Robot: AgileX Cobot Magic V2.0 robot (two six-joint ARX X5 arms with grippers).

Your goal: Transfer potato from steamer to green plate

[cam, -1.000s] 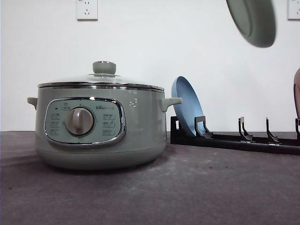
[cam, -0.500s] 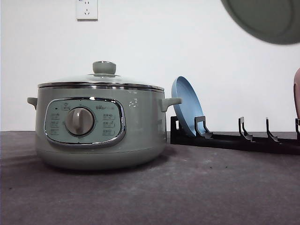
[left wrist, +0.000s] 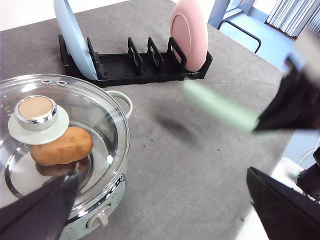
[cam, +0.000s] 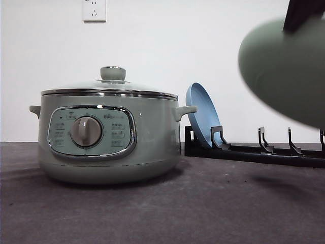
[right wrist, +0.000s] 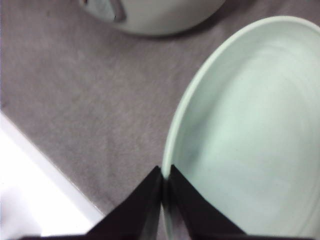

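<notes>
Potato [left wrist: 62,146] lay inside the lidded steamer [left wrist: 107,130], long axis crosswise, directly beyond your spread left gripper [left wrist: 160,210]; that arm was nearer. Your right gripper [right wrist: 165,175] pinched the green plate [right wrist: 250,135] rim, airborne.

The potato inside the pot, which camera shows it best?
The left wrist view: it looks down through the glass lid onto the potato lying in the steamer. The front view meets the steamer's solid side; the right wrist view catches just its base.

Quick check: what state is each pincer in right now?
Left pincer: open, holding nothing.
Right pincer: closed on the green plate rim.
</notes>
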